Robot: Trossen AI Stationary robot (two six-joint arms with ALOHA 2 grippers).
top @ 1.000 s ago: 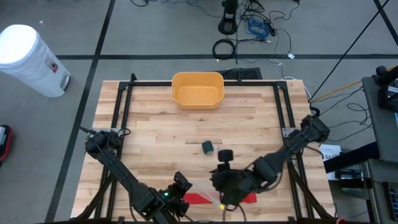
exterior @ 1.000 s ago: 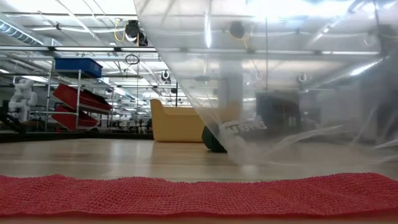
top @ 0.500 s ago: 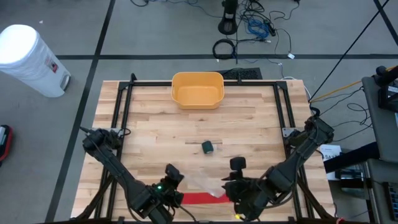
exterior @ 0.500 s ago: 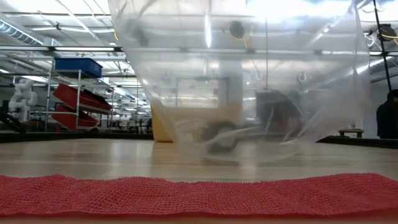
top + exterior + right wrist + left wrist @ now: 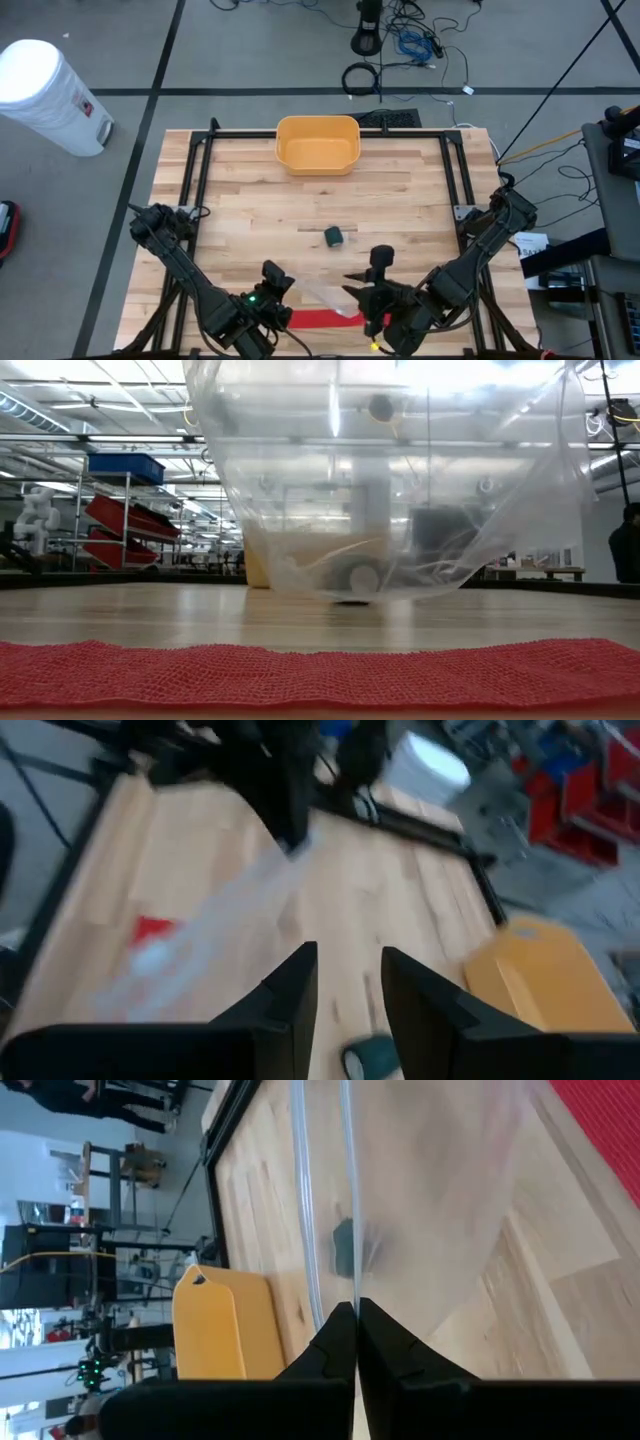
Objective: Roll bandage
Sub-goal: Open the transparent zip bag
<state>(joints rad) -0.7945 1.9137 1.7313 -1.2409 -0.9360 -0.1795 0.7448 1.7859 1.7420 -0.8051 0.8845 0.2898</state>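
A red bandage (image 5: 318, 318) lies flat and unrolled along the table's near edge, and fills the foreground of the low view (image 5: 320, 675). Above it hangs a clear plastic bag (image 5: 325, 295), with my left gripper (image 5: 290, 290) shut on it. My right gripper (image 5: 355, 290) stands open to the bag's right, pointing toward the left arm. There is nothing between its fingers (image 5: 300, 980). A small green roll (image 5: 334, 236) rests on the table farther back. My left gripper pinches an upper edge of the clear bag (image 5: 350, 1285) between its two shut fingers, coming in slanting downward from the table's near left. The bag hangs below the fingers, spread wide (image 5: 400, 490). Its lower end (image 5: 350, 596) is at the tabletop; whether it rests there I cannot tell.
A yellow bin (image 5: 318, 143) stands at the middle of the far edge. A black frame (image 5: 200, 160) borders the wooden tabletop. There is bare wood between the green roll and the bin.
My right gripper has risen a little and turned. My left gripper has moved a little toward the far left and up with the bag. In the low view the bag has spread wider, and its lower end now hangs level.
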